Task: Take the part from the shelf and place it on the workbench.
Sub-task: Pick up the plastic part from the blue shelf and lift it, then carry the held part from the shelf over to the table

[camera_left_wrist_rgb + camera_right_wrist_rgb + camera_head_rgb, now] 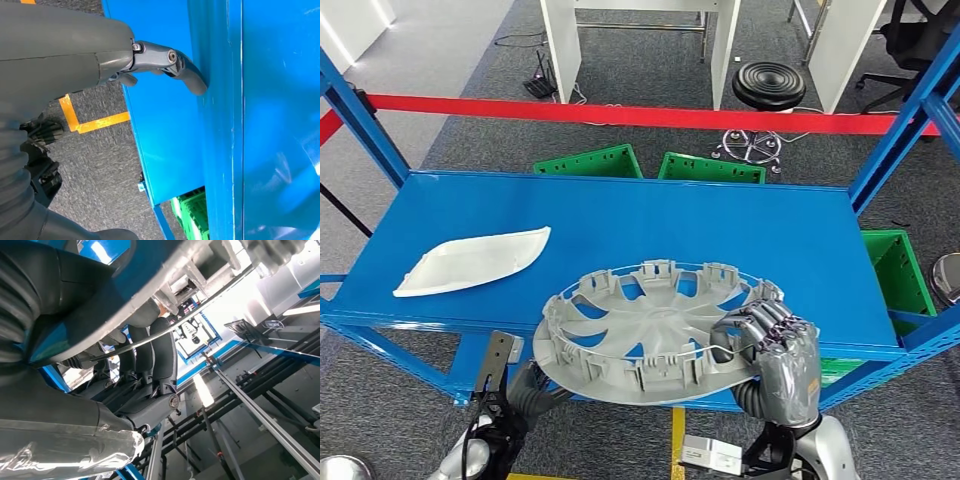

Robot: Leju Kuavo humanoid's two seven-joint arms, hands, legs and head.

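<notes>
Right hand (773, 345) gripping rim of grey wheel cover (652, 335), fingers curling over edge. Cover overhanging front edge of blue shelf (803, 250), likely being lifted clear. Left hand (535, 385) by the shelf's front edge, not holding cover. Left wrist view showing thumb (181, 67) at shelf's front edge. White panel (475, 260) lying well apart.

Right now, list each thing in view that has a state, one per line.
Wheel cover: inner side up, half off the shelf's front edge, held.
Right hand: grips the cover's rim.
Left hand: at the shelf's front edge; not holding the cover.
White panel: lying flat on the shelf, untouched.
Green crates: on the floor.
</notes>
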